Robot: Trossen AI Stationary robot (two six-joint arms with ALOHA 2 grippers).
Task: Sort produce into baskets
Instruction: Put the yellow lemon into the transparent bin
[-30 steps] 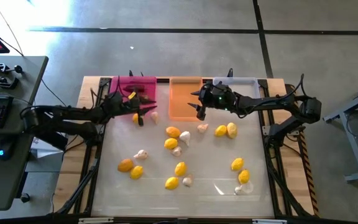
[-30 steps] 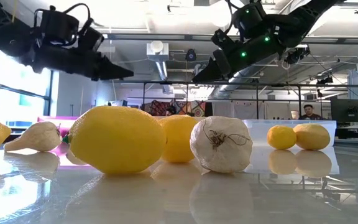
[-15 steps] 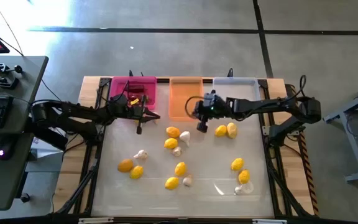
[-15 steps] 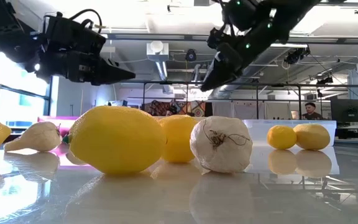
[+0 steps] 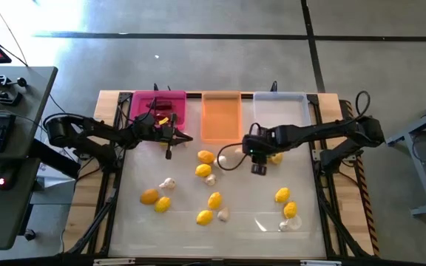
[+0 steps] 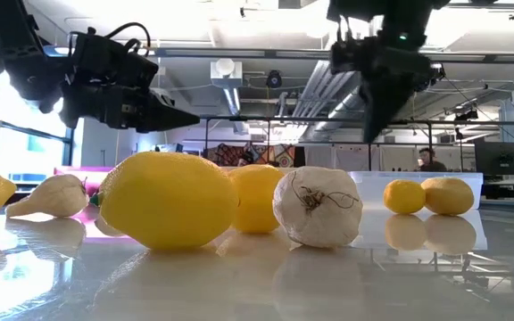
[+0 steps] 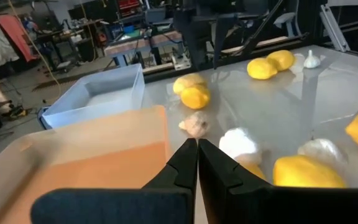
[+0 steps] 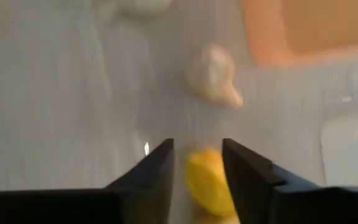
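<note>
Now the right pincer has swung from the orange basket to poise, fingers parted, seemingly over a lemon; left pincer clenched empty.

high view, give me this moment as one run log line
left gripper shut, empty, by pink basket | right gripper open over lemon | orange basket empty

Yellow lemons and whitish garlic scattered below three baskets.
</note>
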